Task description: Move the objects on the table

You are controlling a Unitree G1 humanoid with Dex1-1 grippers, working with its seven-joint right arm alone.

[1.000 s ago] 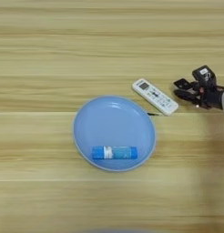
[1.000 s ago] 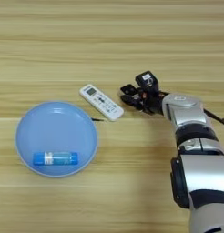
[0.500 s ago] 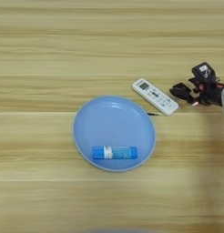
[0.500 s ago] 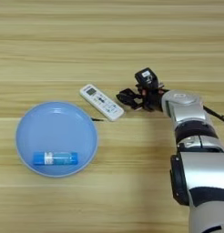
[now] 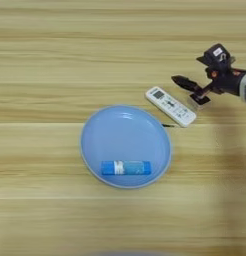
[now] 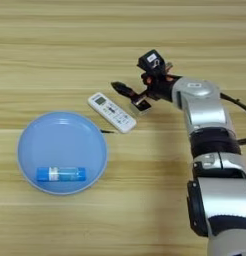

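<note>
Right gripper (image 5: 195, 92) over the table (image 5: 55, 60), just right of the remote (image 5: 171, 106)

Left eye view: a long white remote with small screen and buttons, slanted on the light plank grain, its lower end near the rim of the round blue plate (image 5: 90, 150); inside the plate, a blue tube (image 5: 126, 167) with white label, lying flat toward the near rim, well apart from the gripper; one slim black finger reaching left above the remote's upper end, the second finger, seen end-on, a small dark square right beneath the gripper, nothing gripped. Right eye view: silver forearm (image 6: 202, 107) smooth and rounded, entering from the right; black fingers (image 6: 123, 89) spread apart, holding nothing clearly; finger base close by the remote's (image 6: 112, 112) right side; plate (image 6: 30, 145) glossy, tube (image 6: 61, 174) at its lower part
</note>
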